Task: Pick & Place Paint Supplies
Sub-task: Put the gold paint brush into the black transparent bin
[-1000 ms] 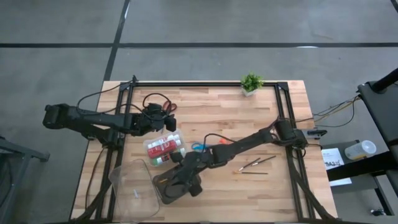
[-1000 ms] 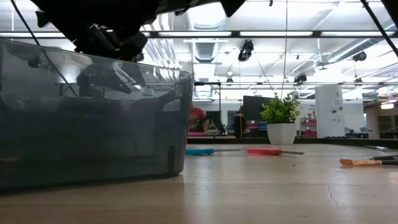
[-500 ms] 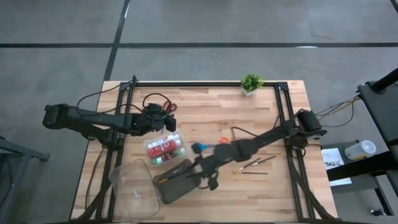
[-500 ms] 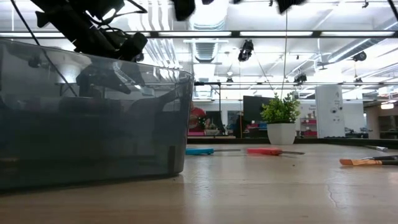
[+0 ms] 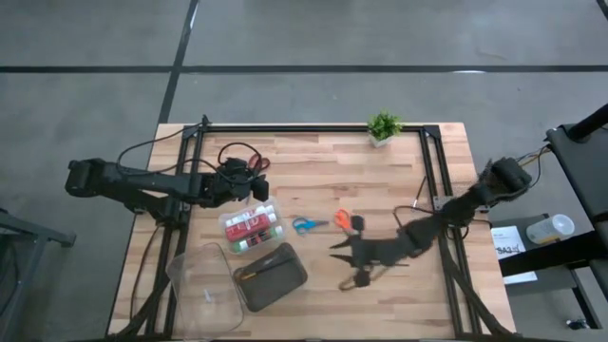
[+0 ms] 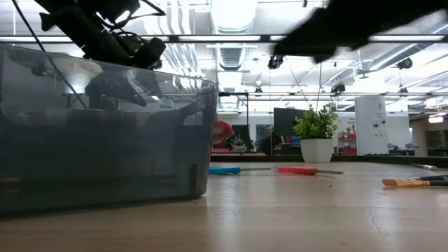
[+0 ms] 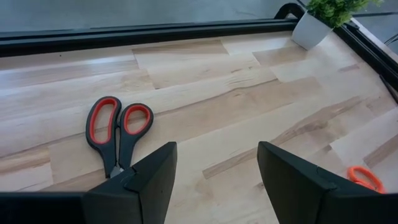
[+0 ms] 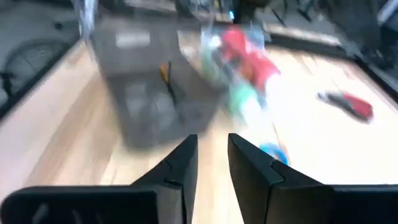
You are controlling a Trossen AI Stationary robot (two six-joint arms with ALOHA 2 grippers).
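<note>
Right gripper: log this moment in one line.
right gripper: empty, jaws narrow, above brushes | left gripper: open, by red-handled scissors | dark case: one brush

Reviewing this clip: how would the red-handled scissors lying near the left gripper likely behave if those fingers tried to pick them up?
The red-handled scissors lie flat and closed on the wooden table, so they probably sit too low for an easy pinch. They look rigid and unlikely to roll. The smooth handle loops might slip or pivot between the fingers.

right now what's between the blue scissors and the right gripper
In the high view, the orange scissors lie between the blue scissors and the right gripper, which hangs over bare table nearer the front edge, jaws nearly closed and holding nothing.
</note>
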